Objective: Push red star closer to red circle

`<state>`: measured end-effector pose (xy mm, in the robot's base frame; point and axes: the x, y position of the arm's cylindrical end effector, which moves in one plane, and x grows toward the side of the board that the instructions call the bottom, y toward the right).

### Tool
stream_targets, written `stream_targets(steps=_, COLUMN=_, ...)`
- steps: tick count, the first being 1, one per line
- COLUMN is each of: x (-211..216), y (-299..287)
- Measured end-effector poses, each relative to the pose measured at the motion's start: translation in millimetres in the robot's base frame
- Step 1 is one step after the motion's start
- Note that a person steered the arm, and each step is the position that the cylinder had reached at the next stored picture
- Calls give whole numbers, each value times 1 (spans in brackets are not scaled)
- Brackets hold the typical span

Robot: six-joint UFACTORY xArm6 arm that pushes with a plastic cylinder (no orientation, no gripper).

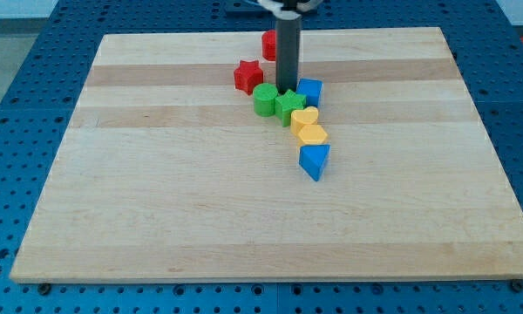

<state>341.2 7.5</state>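
red star (247, 76) sits w/ red circle (269, 44) near, up-right. no fingers on this rig; our tip (286, 91) is right of star, by green blocks (275, 101). star prob light, rigid, slides easy on bench (157, 192); we'd push its lower-left side.

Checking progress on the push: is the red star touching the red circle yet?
No, the red star sits apart from the red circle.

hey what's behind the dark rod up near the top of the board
A red block sits behind the rod, only its left part visible; the rest is covered, so its shape is unclear. My tip rests beside the green blocks, right of the red star.
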Motion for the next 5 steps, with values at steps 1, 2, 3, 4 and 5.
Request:
stream_targets(steps=1, x=0, y=-38)
stream_targets(steps=2, x=0, y=-68)
stream_targets(steps=3, x=0, y=-72)
stream_targets(steps=4, x=-8, y=-72)
stream_targets(steps=5, x=-21, y=-72)
